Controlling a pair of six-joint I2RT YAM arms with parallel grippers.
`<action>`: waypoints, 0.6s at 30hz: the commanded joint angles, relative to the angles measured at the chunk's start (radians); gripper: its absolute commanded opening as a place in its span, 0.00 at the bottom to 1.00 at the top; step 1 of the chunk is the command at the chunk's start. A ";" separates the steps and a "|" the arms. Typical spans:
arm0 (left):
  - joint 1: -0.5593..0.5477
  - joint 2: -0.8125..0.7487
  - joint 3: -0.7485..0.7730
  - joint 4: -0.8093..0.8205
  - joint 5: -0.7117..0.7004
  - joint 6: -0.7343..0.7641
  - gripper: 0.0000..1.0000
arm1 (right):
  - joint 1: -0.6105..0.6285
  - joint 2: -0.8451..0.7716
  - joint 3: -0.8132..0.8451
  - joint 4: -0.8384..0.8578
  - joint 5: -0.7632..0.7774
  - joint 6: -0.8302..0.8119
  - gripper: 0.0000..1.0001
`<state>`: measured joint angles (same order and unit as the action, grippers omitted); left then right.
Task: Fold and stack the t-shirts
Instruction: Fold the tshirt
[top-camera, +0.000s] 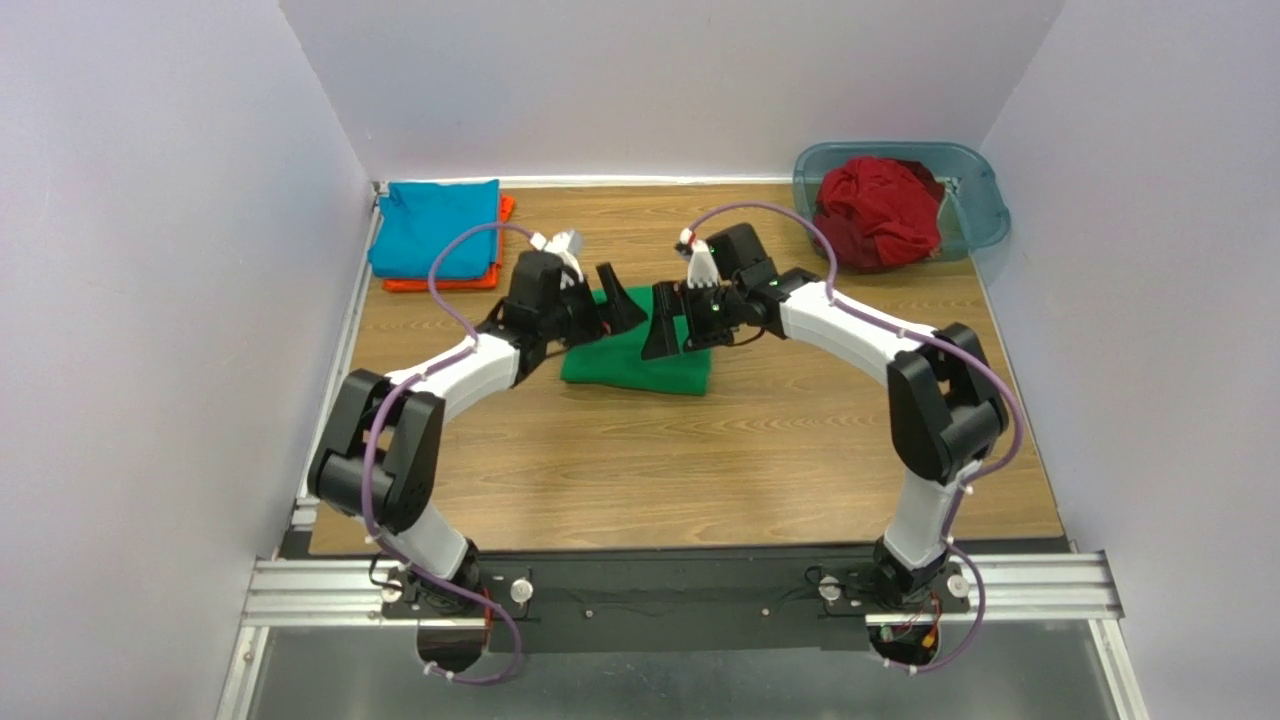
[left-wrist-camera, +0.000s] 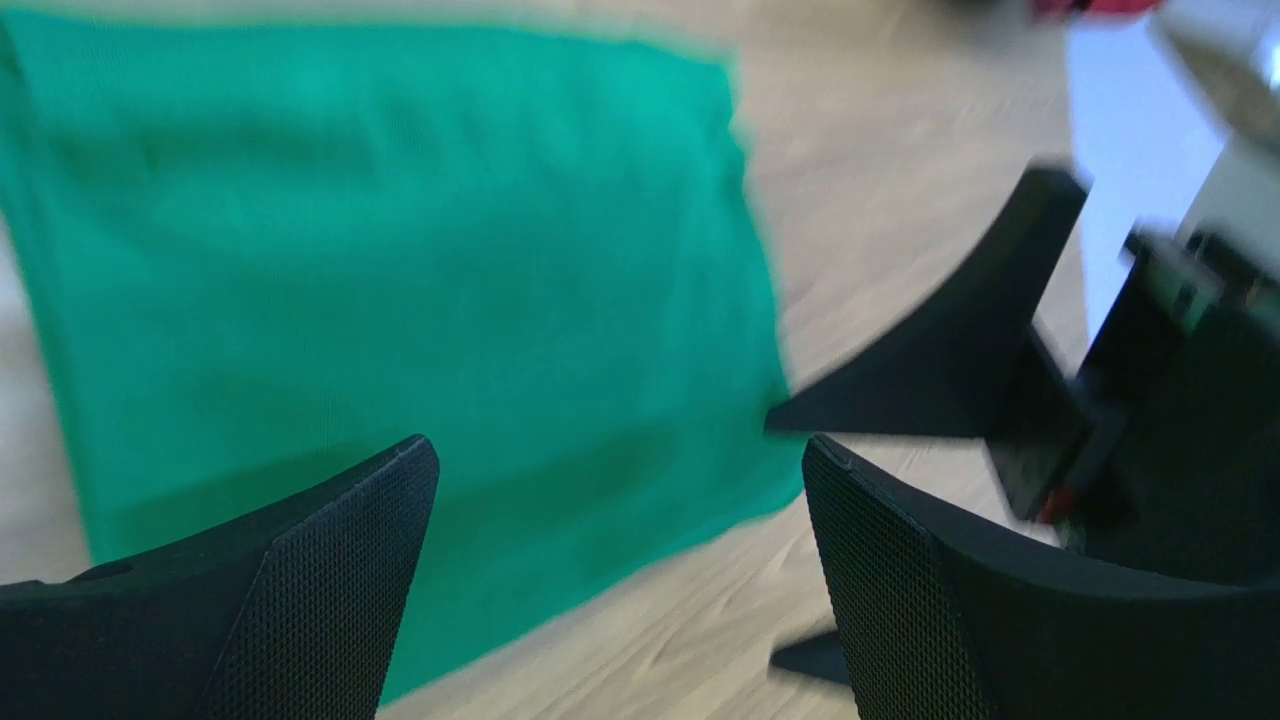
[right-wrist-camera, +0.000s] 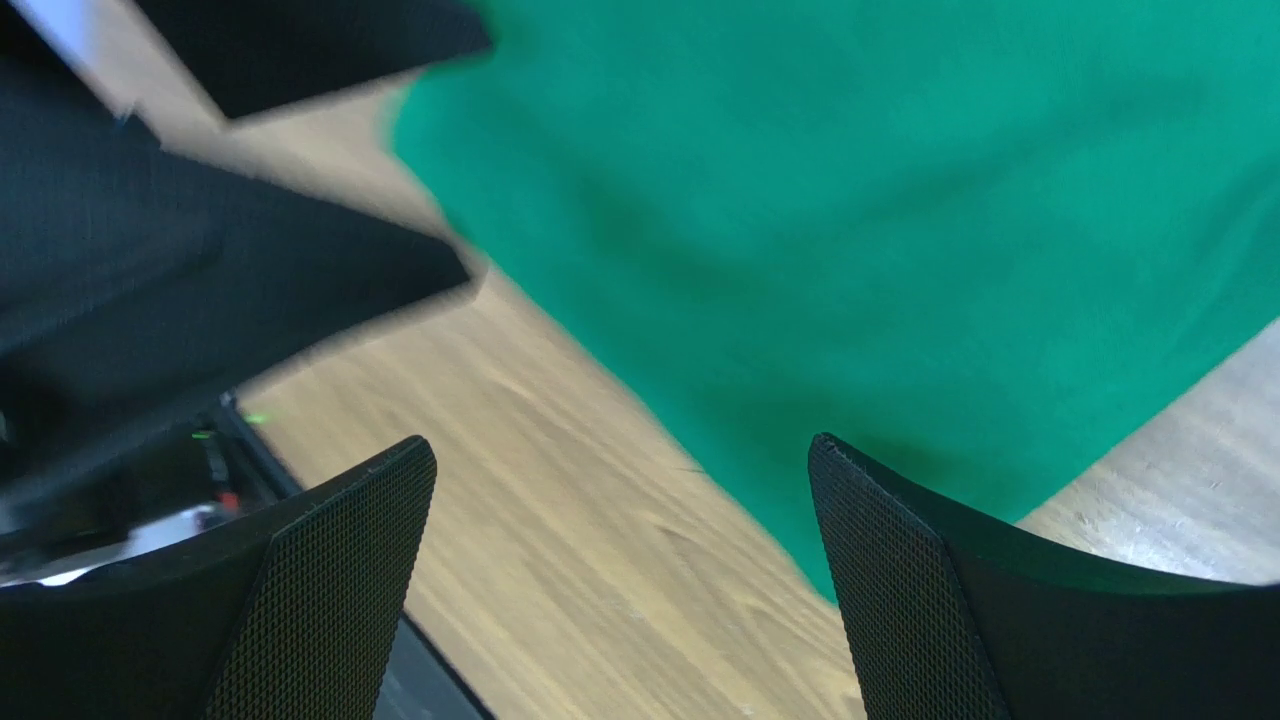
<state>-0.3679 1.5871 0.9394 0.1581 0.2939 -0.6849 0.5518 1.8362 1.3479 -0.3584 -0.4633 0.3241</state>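
Note:
A folded green t-shirt (top-camera: 639, 360) (left-wrist-camera: 406, 285) (right-wrist-camera: 887, 225) lies flat on the table's middle. My left gripper (top-camera: 616, 300) (left-wrist-camera: 616, 495) hovers over its far left edge, open and empty. Facing it, my right gripper (top-camera: 672, 318) (right-wrist-camera: 619, 495) hangs over the shirt's far right part, also open with nothing between its fingers. A folded teal-blue t-shirt (top-camera: 436, 228) rests on an orange t-shirt (top-camera: 504, 210) at the far left corner. A crumpled dark red t-shirt (top-camera: 879, 210) sits in the tub at the far right.
The translucent blue-grey tub (top-camera: 977, 195) stands at the back right corner. White walls close in the wooden table (top-camera: 676, 465) on three sides. The right gripper's fingers (left-wrist-camera: 962, 345) show in the left wrist view, close by.

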 joint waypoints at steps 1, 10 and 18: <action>-0.003 0.034 -0.126 0.179 0.137 -0.067 0.98 | -0.009 0.055 -0.058 0.029 0.046 -0.014 1.00; 0.000 0.097 -0.224 0.202 0.099 -0.051 0.98 | -0.009 0.101 -0.206 0.053 0.138 -0.028 1.00; 0.006 0.034 -0.292 0.187 0.047 -0.056 0.98 | -0.009 0.052 -0.277 0.059 0.192 -0.017 1.00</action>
<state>-0.3664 1.6569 0.6930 0.4080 0.3779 -0.7486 0.5449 1.8633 1.1442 -0.2276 -0.3840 0.3149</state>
